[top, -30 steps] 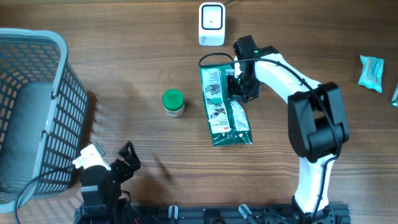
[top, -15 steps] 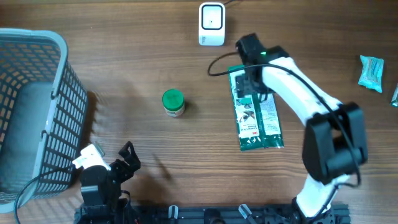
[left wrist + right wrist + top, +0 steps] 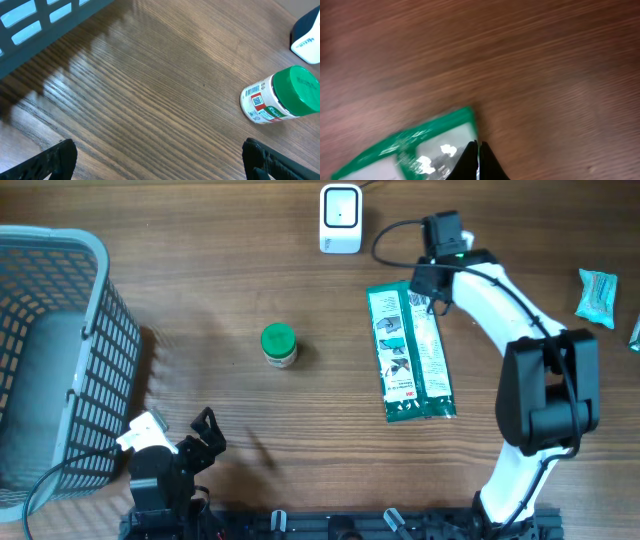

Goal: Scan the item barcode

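The right gripper (image 3: 478, 148) is pressed closed, its tips at the far corner of the green pouch (image 3: 410, 355) (whether film is pinched I cannot tell). The left gripper (image 3: 160, 162) gapes wide at near left. The green pouch lies flat, right of centre. It is probably light, floppy and slick, so its sealed edge is the place to grip.

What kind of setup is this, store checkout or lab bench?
Probably a mock checkout station on a wooden table: a white barcode scanner, a grey shopping basket, and packaged goods, a green pouch and a green-lidded jar.
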{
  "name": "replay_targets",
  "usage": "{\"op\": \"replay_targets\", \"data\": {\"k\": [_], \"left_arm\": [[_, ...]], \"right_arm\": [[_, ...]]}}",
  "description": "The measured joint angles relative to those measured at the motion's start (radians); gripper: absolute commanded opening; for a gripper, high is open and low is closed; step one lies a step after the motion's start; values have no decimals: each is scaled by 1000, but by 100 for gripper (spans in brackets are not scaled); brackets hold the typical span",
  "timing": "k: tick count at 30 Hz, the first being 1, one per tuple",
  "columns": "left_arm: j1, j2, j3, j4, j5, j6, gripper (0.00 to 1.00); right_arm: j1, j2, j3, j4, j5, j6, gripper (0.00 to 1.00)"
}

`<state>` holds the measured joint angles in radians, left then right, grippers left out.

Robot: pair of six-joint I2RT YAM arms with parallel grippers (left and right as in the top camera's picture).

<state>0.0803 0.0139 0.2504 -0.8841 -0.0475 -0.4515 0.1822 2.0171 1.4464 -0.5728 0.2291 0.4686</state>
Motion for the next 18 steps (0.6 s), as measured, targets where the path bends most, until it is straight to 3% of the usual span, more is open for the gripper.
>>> {"op": "replay_targets", "data": {"k": [8, 15, 16, 17, 18], "left_arm": [[0, 0, 0, 0, 0, 0, 100], [0, 0, 0, 0, 0, 0, 100], [0, 0, 0, 0, 0, 0, 100], [0, 0, 0, 0, 0, 0, 100], [0, 0, 0, 0, 0, 0, 100]], "right_arm": [[-31, 120, 2, 74, -111, -67, 5], [-29, 126, 71, -13, -643, -424, 7], [-26, 126, 84, -26, -702, -454, 17], [-21, 126, 98, -53, -755, -486, 40], [-17, 126, 107, -76, -786, -507, 71]]}}
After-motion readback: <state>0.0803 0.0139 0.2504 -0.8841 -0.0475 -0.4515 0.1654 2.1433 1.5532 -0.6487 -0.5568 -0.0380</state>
